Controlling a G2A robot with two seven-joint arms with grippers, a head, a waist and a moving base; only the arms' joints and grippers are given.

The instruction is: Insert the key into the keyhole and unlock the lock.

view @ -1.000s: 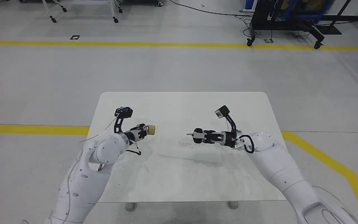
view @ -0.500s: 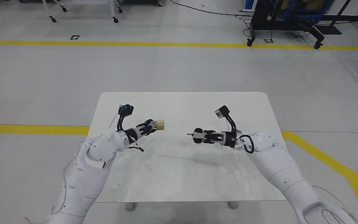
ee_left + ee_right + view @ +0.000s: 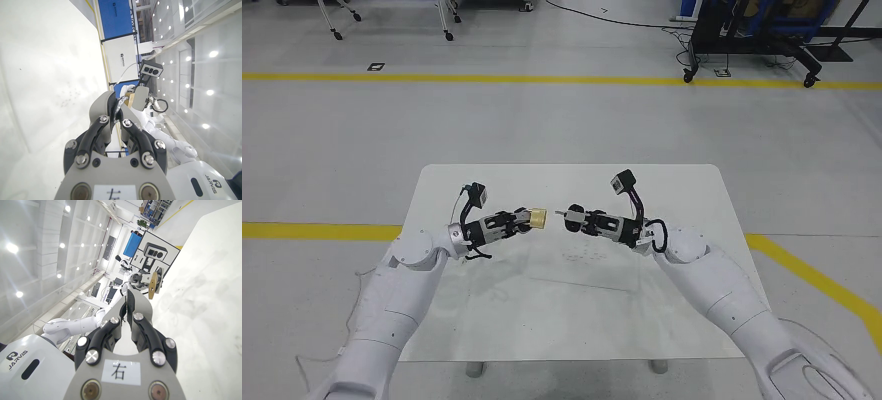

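The left end effector (image 3: 118, 106) has its fingers closed on the shackle (image 3: 121, 101) of the brass padlock (image 3: 152, 286). The padlock body projects just beyond the fingertips. The right end effector (image 3: 128, 299) is closed on the key (image 3: 561, 212), whose tip points at the padlock, near but apart. Both are held above the surface (image 3: 572, 300).

Step in hand, as judged: alignment before insertion. The next move calls for lining the key tip up with the keyhole (image 3: 150, 288) and matching the blade orientation.

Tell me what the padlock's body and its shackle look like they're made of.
Gold-coloured block-shaped padlock body: probably brass, matte yellow metal with a dull sheen. Silvery curved shackle: likely polished steel, showing bright reflections.
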